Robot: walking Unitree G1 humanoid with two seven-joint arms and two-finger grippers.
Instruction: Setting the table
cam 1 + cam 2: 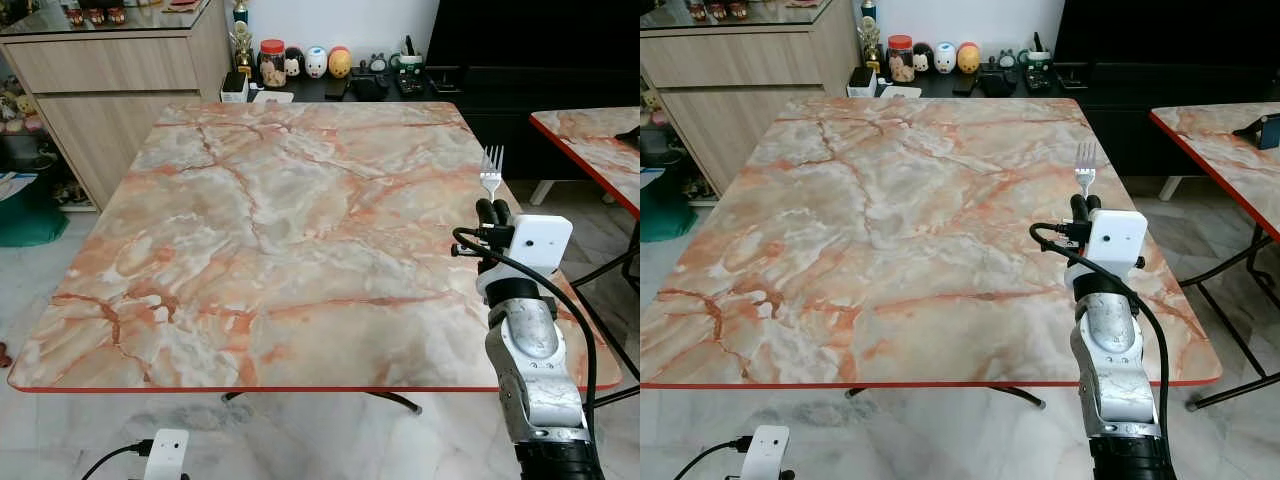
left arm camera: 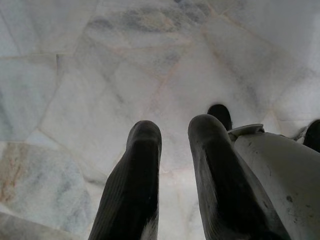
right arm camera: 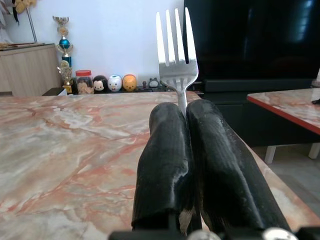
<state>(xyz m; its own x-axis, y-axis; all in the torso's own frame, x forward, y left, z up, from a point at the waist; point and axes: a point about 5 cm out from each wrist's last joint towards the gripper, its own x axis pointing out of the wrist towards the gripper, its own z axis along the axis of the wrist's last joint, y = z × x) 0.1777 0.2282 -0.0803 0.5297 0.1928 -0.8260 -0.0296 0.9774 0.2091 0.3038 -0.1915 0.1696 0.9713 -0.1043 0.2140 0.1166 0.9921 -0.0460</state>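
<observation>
My right gripper (image 1: 494, 210) hovers over the right edge of the marble-patterned table (image 1: 270, 230), shut on the handle of a silver fork (image 1: 491, 168). The fork is held nearly level with its tines (image 3: 175, 45) pointing forward beyond the fingertips, and its handle is hidden between the two black fingers (image 3: 165, 150). Nothing lies on the table's orange and grey top. My left arm hangs low at the near left, below the table's front edge. Its gripper (image 2: 172, 132) points at the pale floor tiles, with a gap between the fingers and nothing in them.
A second table (image 1: 595, 150) with the same top stands close on the right, with a narrow floor gap between. Behind the table are a wooden sideboard (image 1: 110, 70) and a low black cabinet (image 1: 480, 85) with figurines and a jar (image 1: 272, 62). A green bin (image 1: 30, 215) sits far left.
</observation>
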